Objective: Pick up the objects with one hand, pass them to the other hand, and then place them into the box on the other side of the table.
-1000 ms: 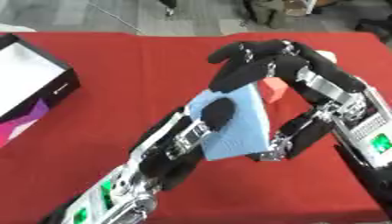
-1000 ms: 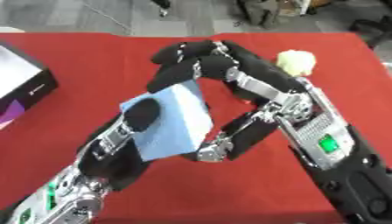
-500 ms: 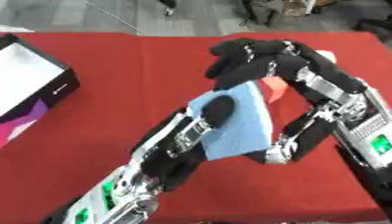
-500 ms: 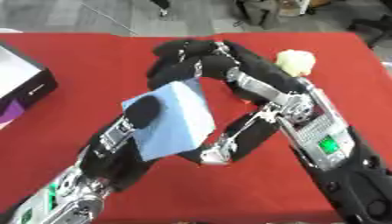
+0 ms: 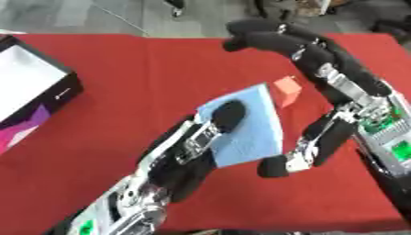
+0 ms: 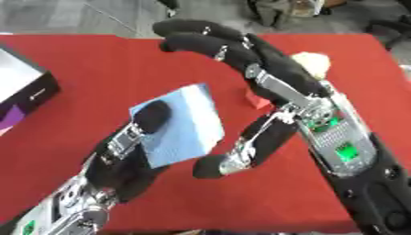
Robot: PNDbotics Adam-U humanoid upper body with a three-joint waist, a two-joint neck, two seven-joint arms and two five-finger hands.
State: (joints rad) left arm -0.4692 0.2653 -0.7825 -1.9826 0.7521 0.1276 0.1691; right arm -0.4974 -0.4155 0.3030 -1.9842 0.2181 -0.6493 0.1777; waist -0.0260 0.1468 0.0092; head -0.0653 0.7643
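Note:
A thick light blue block is held above the red table by my left hand, which reaches in from the lower left, thumb pressed on the block's upper face and fingers behind it. My right hand comes in from the right and stands open, its fingers stretched out above and beyond the block and its thumb low beside the block's right edge, apart from it. A small orange cube lies on the table just behind the block. The black box with a white inside sits at the left edge.
A cream, rounded object rests on the table at the far right, behind my right forearm. Chair bases and grey floor show past the table's far edge.
My right hand's fingers, curled over the block's top edge before, have straightened and lifted off it. The block now rests in my left hand alone.

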